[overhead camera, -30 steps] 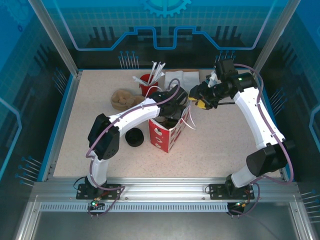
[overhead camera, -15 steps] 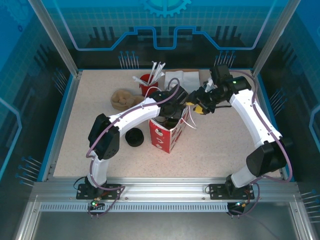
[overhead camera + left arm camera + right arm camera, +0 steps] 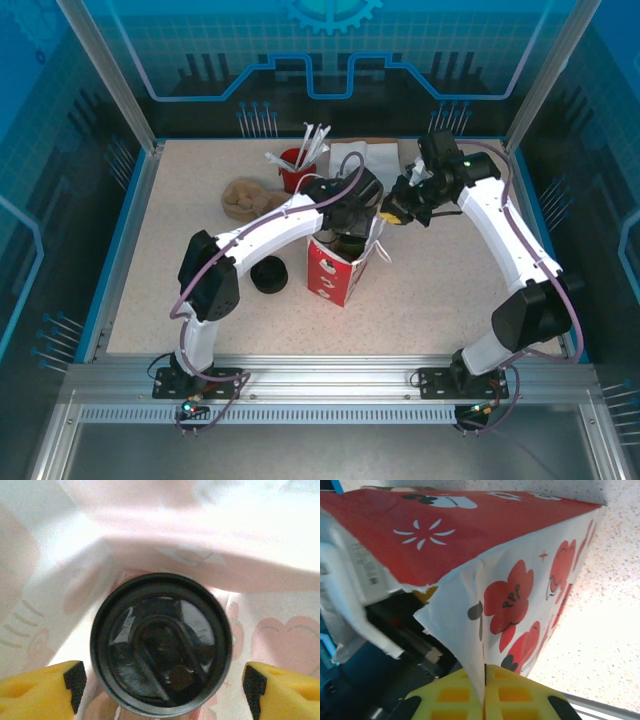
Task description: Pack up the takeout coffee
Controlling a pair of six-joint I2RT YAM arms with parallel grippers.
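One coffee (image 3: 161, 665) inside bag (image 3: 336, 280), ring (image 3: 267, 275) beside

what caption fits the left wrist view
The takeout coffee sits inside the bag, the open left gripper straddling it.

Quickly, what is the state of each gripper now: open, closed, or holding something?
Left gripper: open, jaws apart on either side of the takeout coffee.
Right gripper: closed on the edge of the bag.
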